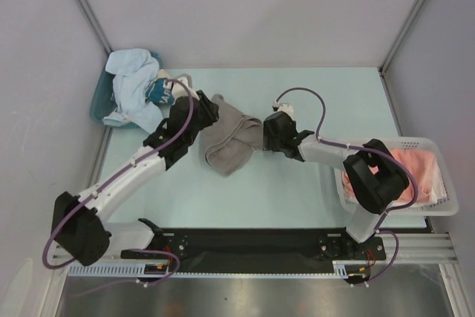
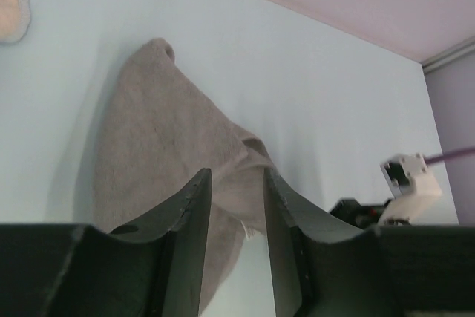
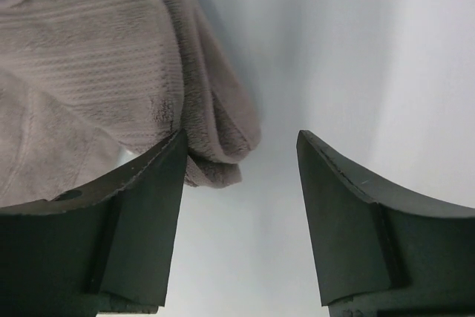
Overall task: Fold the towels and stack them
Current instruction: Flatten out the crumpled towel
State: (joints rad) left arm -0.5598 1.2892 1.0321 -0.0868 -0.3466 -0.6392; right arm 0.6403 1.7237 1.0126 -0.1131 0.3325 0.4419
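Across the middle of the pale green counter (image 1: pixel 297 183), a grey towel (image 1: pixel 230 139) lies rumpled, not folded. One end is bunched toward the near side and the other lies toward the left arm.

At the right edge sits a white slatted basket (image 1: pixel 404 141). A salmon-pink towel (image 1: pixel 419 172) lies inside it, partly hidden by the right arm's elbow.

In the far left corner is a teal bin (image 1: pixel 100 102). A light blue towel (image 1: pixel 133 87) is heaped in it and spills over the rim toward the counter.

Left hand (image 2: pixel 237 183): high above the counter, by the grey towel's far left edge. The left wrist view shows the fingers drawn close with nothing between them. The cloth lies on the counter, well below the fingers.

Right hand (image 3: pixel 241 139): low at the towel's right edge, fingers spread wide. The right wrist view shows a rolled hem of the towel touching the inner face of one finger (image 3: pixel 141 206). The other finger stands apart over bare counter, and nothing is gripped.

A small teal bundle with white print (image 1: pixel 158 93) rests against the light blue towel, just beside the left arm.

A white towel (image 1: pixel 182 79) shows only as a scrap behind the left wrist. Its shape is too hidden to read.
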